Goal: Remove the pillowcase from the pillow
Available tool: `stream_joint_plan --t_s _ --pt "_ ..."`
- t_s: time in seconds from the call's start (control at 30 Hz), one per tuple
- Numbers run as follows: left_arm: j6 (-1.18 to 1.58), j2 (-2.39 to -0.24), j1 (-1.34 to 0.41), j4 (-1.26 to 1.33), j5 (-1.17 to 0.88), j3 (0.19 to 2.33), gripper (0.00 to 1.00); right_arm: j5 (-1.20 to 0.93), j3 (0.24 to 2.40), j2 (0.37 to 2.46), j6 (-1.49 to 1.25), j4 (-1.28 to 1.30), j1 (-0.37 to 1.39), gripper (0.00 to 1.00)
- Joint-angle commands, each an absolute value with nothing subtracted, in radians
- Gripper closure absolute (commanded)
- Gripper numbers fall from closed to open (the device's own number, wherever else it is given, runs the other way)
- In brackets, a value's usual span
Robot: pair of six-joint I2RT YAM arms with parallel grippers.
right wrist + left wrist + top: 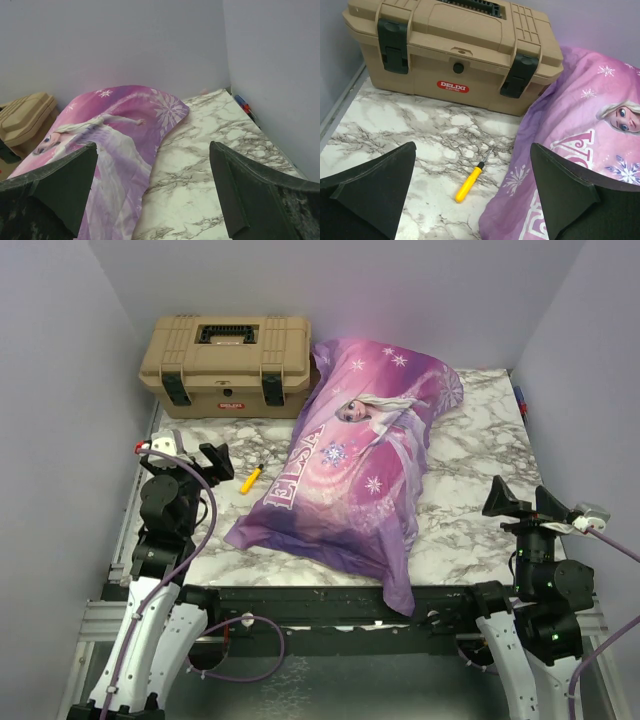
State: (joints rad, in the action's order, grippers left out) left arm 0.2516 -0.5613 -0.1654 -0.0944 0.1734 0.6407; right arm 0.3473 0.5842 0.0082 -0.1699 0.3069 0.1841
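Both arms crouch at the near table (470,470) edge, left gripper (472,146) and right gripper (153,145) spread wide, holding nothing. The pillowcase (360,460) lies diagonally between them, stuffed full. Only the left wrist view shows the yellow screwdriver (469,183) up close.

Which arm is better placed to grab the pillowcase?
Probably left: the left end effector, open, sits nearest a flat corner of the pillowcase; the right end effector, also open, stands farther off.
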Motion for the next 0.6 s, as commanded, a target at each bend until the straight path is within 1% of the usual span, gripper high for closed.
stream_joint_plan --t_s 0.0,0.37,0.57 --pt "0.236 -0.565 -0.18 -0.08 0.18 0.632 0.03 0.323 0.592 -0.044 -0.153 0.285 0.19 0.0" --pt "0.24 -0.575 -0.192 -0.078 0.167 0.633 0.03 0.297 0.582 -0.006 -0.14 0.269 0.187 0.0" --pt "0.241 -0.56 -0.233 -0.08 0.144 0.63 0.03 0.364 0.626 0.107 -0.181 0.33 0.187 0.0"
